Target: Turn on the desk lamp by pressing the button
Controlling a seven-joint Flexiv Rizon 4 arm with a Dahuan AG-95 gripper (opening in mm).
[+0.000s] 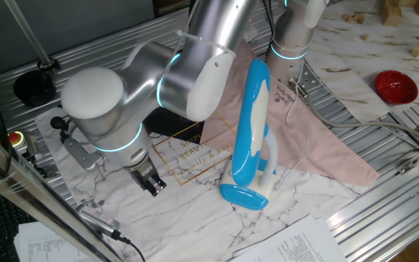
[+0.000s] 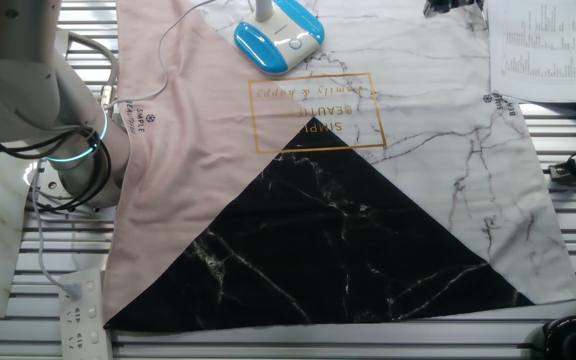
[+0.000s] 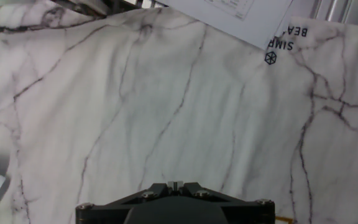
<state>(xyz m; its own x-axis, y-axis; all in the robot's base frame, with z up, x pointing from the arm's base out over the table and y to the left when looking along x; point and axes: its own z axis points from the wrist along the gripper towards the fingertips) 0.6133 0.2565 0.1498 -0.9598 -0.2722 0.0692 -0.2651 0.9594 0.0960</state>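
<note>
I see gripper [image 1: 153,185] low left of centre, over white marble cloth [image 1: 188,211] | its fingers are together | desk lamp [image 1: 251,138] mid-frame, folded upright, blue base [image 2: 279,36] on cloth, well apart from gripper | red bowl [image 1: 396,85] upper right

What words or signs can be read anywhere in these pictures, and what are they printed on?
"SIMPLE BEAUTIFUL & HAPPY" in a gold frame, seen upside down, on the marble-print cloth.
"SIMPLE" beside a small round emblem, on the cloth's pink part; the line under it is too small to read.
"SIM" over "BEA" beside a hexagon emblem, cut off by a paper sheet.
Printed paper sheets: too small to read.
The desk lamp: no readable text.
</note>
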